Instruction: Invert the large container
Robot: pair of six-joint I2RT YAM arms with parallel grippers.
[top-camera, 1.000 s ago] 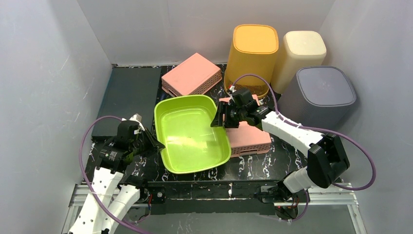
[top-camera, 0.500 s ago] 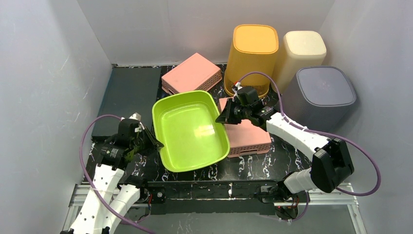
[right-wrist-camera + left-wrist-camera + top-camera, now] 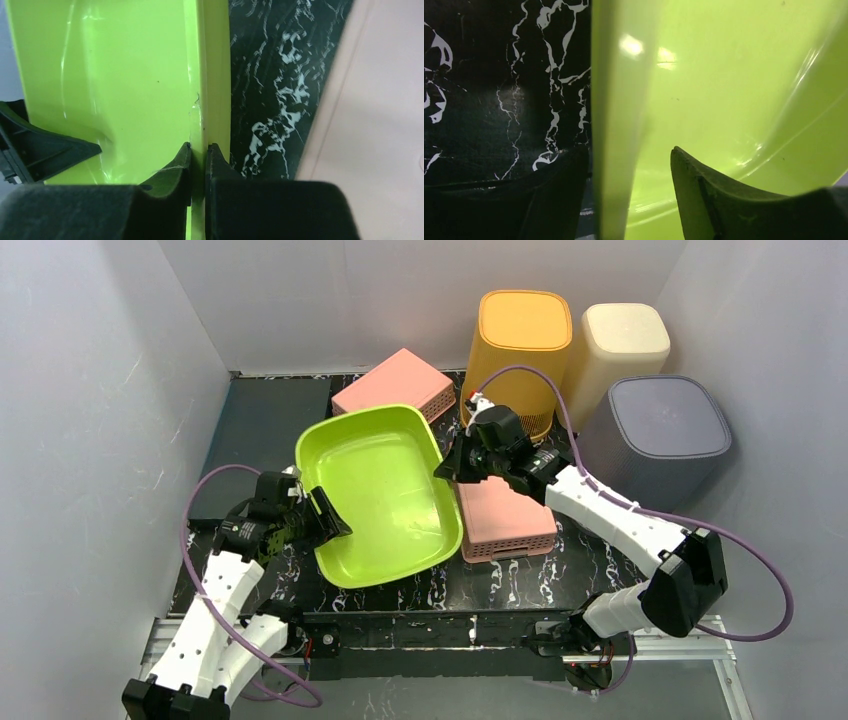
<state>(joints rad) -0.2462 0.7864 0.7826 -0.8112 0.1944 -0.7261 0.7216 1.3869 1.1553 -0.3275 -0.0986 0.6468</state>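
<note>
Top external: lime large container (image 3: 385, 495) sits open side up, tilted, btwn both arms, just left of a pink basket (image 3: 505, 520), w/ right gripper (image 3: 447, 468) clamped tight on its right rim and left gripper (image 3: 335, 523) straddling the left rim, fingers apart.

- Left arm (image 3: 225, 585): white shell links, black joint housings, rows of small dark holes along the lower link.
- Right arm (image 3: 600, 512): the same white links, with a chunky black elbow block (image 3: 682, 582).
- Purple cable (image 3: 184, 535) runs off the left arm; a second purple cable (image 3: 524, 367) serves the right.
- Left gripper (image 3: 330, 515): matte black, with wedge-shaped fingers (image 3: 709, 200).
- Right gripper (image 3: 447, 468): black too, its flat-faced fingers (image 3: 222, 200) slightly scuffed.
</note>
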